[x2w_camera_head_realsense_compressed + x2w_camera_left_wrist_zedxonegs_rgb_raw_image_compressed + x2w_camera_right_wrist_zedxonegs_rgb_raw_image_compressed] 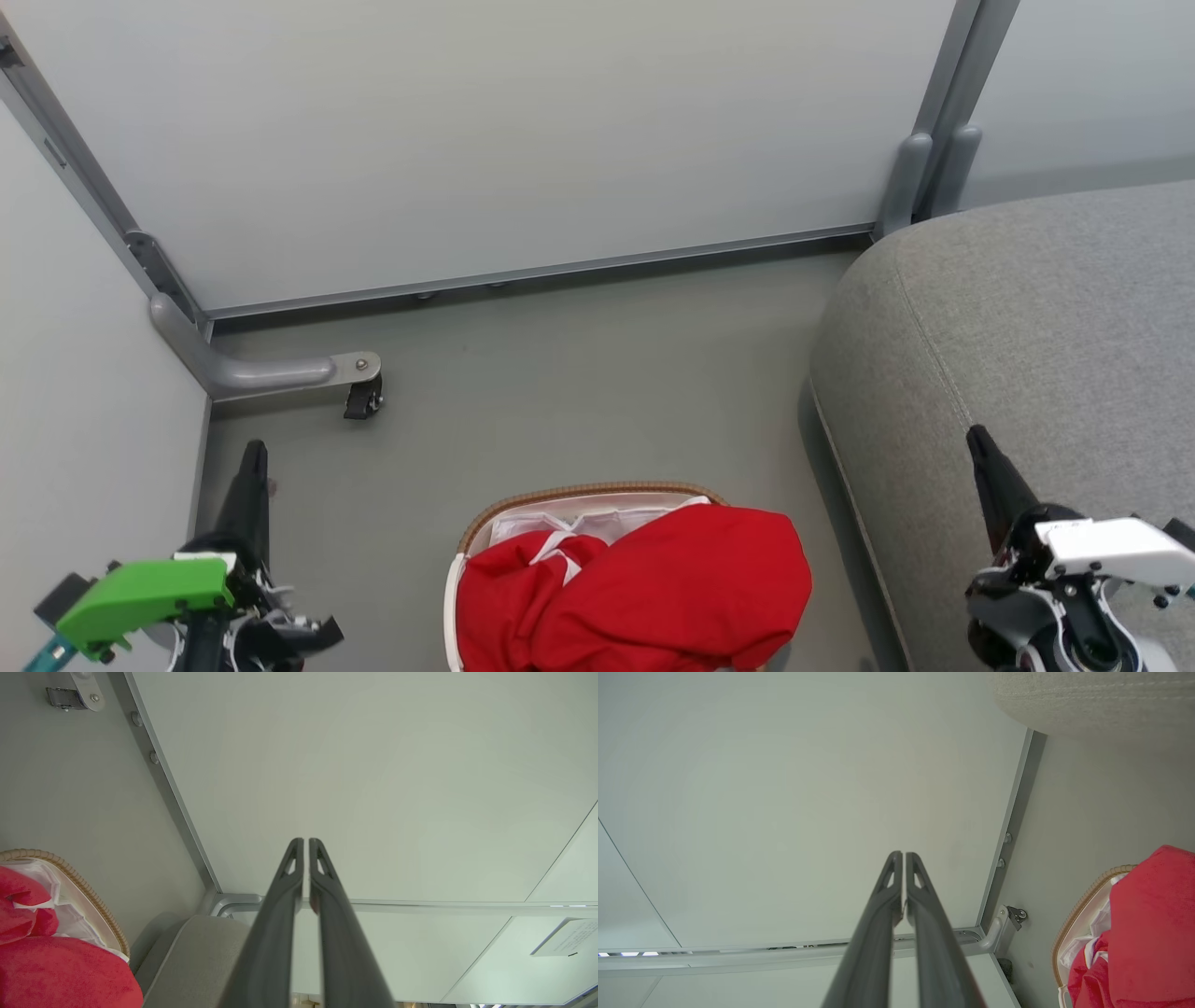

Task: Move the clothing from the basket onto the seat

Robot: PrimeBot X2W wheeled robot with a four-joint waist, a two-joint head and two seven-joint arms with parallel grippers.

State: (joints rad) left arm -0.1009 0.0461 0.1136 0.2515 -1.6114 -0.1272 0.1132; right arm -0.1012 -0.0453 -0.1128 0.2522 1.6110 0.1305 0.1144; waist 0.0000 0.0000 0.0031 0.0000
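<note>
The bright red clothing [644,597] is piled in the basket [579,492]. It heaps above the brown woven rim and spills over the basket's right side. White trim shows on the garment toward the basket's left, and the white liner [597,518] shows at the basket's far end. The basket stands on the grey floor [560,392].

The seat [1027,317] lies to the right of the basket, near it, with a strip of floor between them. The left gripper [253,457] hangs to the left of the basket, well apart from it. Its two dark fingers are pressed together and point toward the wall panel [523,140] beyond the basket. The right gripper [978,439] is to the right of the basket, over the seat, with its jaws also closed together. The clothing lies between the two grippers, apart from both, and nearer the robot than either pair of fingertips.
</note>
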